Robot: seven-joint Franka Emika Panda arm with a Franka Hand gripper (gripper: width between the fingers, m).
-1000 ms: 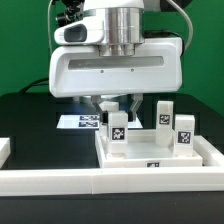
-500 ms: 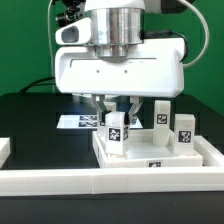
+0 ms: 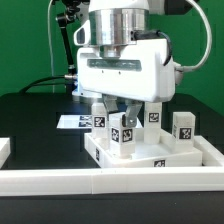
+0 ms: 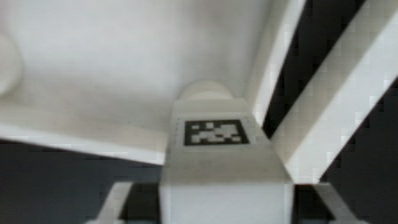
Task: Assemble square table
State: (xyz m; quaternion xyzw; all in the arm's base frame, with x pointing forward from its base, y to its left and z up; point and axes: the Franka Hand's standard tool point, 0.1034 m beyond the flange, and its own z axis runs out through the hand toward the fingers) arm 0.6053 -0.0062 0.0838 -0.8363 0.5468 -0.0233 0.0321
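The pincer (image 3: pixel 123 112) is clenched on a leg (image 3: pixel 124 134), standing on the tabletop (image 3: pixel 150 158) against the wall (image 3: pixel 120 180). If the leg tilts in the grip, it could jam or knock neighbouring legs (image 3: pixel 183 130).

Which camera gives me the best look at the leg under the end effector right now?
The wrist view: the leg fills the lower middle of the frame, its tag sharp, between the end effector fingers. The exterior view shows that leg small, standing on the tabletop.
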